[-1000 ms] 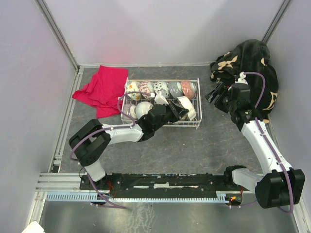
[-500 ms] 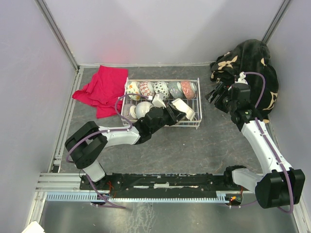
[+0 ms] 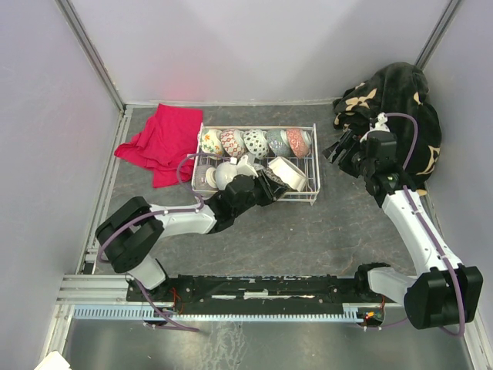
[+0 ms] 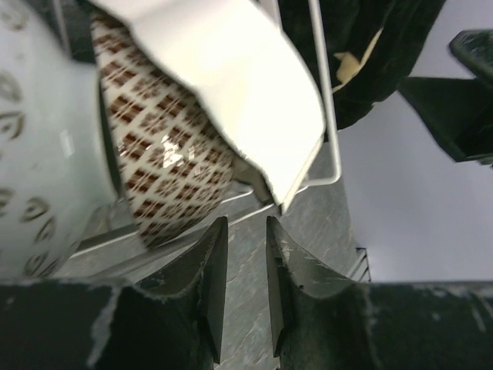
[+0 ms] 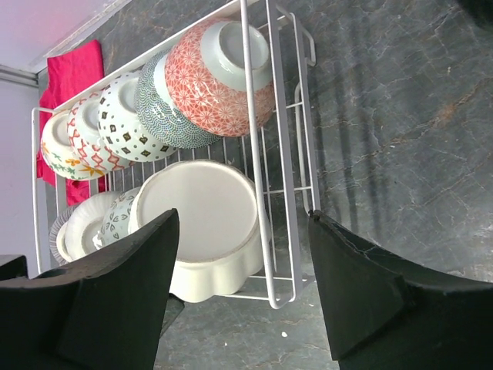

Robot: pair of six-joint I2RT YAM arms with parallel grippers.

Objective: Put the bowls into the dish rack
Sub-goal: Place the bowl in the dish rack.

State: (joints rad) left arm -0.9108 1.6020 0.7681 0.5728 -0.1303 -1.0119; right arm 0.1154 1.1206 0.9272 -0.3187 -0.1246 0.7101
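Observation:
The white wire dish rack (image 3: 312, 173) holds a back row of several patterned bowls (image 3: 254, 142) standing on edge, also clear in the right wrist view (image 5: 223, 73). A white scalloped bowl (image 3: 286, 171) leans in the rack's front right corner (image 5: 204, 223), next to a brown-checked bowl (image 4: 162, 154). My left gripper (image 3: 266, 183) sits at the rack's front edge just below that white bowl (image 4: 254, 85); its jaws (image 4: 245, 225) stand a narrow gap apart with only table between them. My right gripper (image 3: 339, 148) hovers wide open right of the rack (image 5: 243, 285).
A red cloth (image 3: 162, 139) lies left of the rack. A dark blanket with beige flowers (image 3: 397, 100) is heaped in the back right corner, behind the right arm. Grey walls close in the table on three sides.
The left jaws have parted slightly and drawn back toward the near left, off the white scalloped bowl, which now leans in the rack. The right arm has hardly moved.

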